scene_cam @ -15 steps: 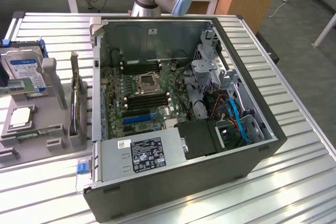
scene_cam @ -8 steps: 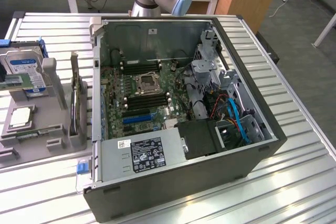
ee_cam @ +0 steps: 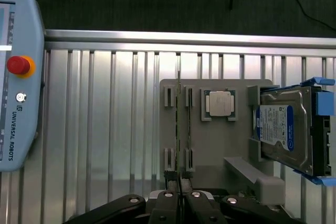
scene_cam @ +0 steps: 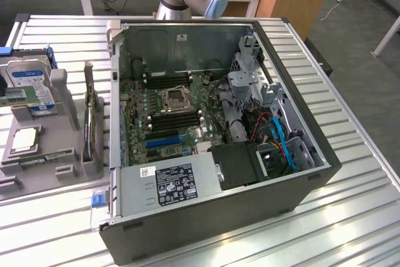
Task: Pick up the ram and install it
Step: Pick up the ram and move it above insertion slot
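Gripper point(ee_cam: 180, 199): jaws drawn almost together, a green ram stick held between them. Other ram: green stick, standing on edge in the slotted clips of the grey holder point(ee_cam: 215, 145), just beside the silver processor chip point(ee_cam: 220, 103). Hard drive point(ee_cam: 281, 129): blue-labelled, on the chip's other side. Holder rests on the ribbed metal surface point(ee_cam: 105, 119), at the exterior view's left of the open computer case point(scene_cam: 219, 123).

free: table slats point(ee_cam: 115, 129) between teach pendant point(ee_cam: 18, 108) and ram point(ee_cam: 179, 129); obstacle: hard drive point(ee_cam: 281, 129) past processor point(ee_cam: 219, 103)
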Tool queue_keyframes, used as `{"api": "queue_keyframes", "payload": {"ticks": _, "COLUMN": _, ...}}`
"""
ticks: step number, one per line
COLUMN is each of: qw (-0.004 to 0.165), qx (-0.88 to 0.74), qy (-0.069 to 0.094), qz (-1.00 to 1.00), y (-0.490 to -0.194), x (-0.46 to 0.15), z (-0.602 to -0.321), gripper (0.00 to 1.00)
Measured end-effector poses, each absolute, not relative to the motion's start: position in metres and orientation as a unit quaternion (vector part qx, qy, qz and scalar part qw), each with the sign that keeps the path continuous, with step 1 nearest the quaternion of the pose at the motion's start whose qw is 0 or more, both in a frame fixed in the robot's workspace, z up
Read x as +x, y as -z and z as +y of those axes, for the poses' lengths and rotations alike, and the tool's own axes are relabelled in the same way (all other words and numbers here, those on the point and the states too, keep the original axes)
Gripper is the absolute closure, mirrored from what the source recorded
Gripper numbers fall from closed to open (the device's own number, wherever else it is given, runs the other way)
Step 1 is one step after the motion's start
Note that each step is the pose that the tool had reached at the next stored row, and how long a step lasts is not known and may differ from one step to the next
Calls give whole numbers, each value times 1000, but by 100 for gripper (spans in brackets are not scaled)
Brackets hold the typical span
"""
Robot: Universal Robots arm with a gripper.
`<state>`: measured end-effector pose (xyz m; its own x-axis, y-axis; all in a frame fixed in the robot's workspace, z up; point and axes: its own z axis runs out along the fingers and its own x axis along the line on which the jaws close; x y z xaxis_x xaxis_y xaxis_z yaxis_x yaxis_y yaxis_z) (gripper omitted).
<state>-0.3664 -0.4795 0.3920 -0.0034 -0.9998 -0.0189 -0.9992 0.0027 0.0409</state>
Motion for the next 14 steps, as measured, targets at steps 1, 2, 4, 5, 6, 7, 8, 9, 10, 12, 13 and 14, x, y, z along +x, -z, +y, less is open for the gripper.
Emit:
{"api": "queue_keyframes", "payload": {"ticks": 1, "qw": 8, "qx": 706, "qy": 21, "qz": -708, "y": -392, "x": -366, "z": -480, "gripper": 88}}
{"api": "queue_keyframes", "payload": {"ticks": 2, "qw": 8, "qx": 706, "qy": 21, "qz": -708, "y": -392, "x": -366, "z": -480, "gripper": 88}}
{"api": "queue_keyframes", "payload": {"ticks": 4, "qw": 8, "qx": 706, "qy": 21, "qz": -708, "y": -392, "x": -366, "z": -479, "gripper": 88}}
{"api": "queue_keyframes", "payload": {"ticks": 5, "qw": 8, "qx": 706, "qy": 21, "qz": -708, "y": -392, "x": -366, "z": -479, "gripper": 88}}
{"api": "queue_keyframes", "payload": {"ticks": 6, "qw": 8, "qx": 706, "qy": 21, "qz": -708, "y": -392, "x": -365, "z": -480, "gripper": 88}}
{"api": "queue_keyframes", "payload": {"ticks": 7, "qw": 8, "qx": 706, "qy": 21, "qz": -708, "y": -392, "x": -364, "z": -480, "gripper": 88}}
{"api": "queue_keyframes", "payload": {"ticks": 8, "qw": 8, "qx": 706, "qy": 21, "qz": -708, "y": -392, "x": -363, "z": -479, "gripper": 88}}
{"api": "queue_keyframes", "payload": {"ticks": 9, "qw": 8, "qx": 706, "qy": 21, "qz": -708, "y": -392, "x": -362, "z": -480, "gripper": 88}}
{"api": "queue_keyframes", "payload": {"ticks": 10, "qw": 8, "qx": 706, "qy": 21, "qz": -708, "y": -392, "x": -360, "z": -480, "gripper": 88}}
{"api": "queue_keyframes", "payload": {"ticks": 12, "qw": 8, "qx": 706, "qy": 21, "qz": -708, "y": -392, "x": -357, "z": -480, "gripper": 88}}
{"api": "queue_keyframes", "payload": {"ticks": 13, "qw": 8, "qx": 706, "qy": 21, "qz": -708, "y": -392, "x": -355, "z": -479, "gripper": 88}}
{"api": "queue_keyframes", "payload": {"ticks": 14, "qw": 8, "qx": 706, "qy": 21, "qz": -708, "y": -392, "x": -354, "z": -479, "gripper": 88}}
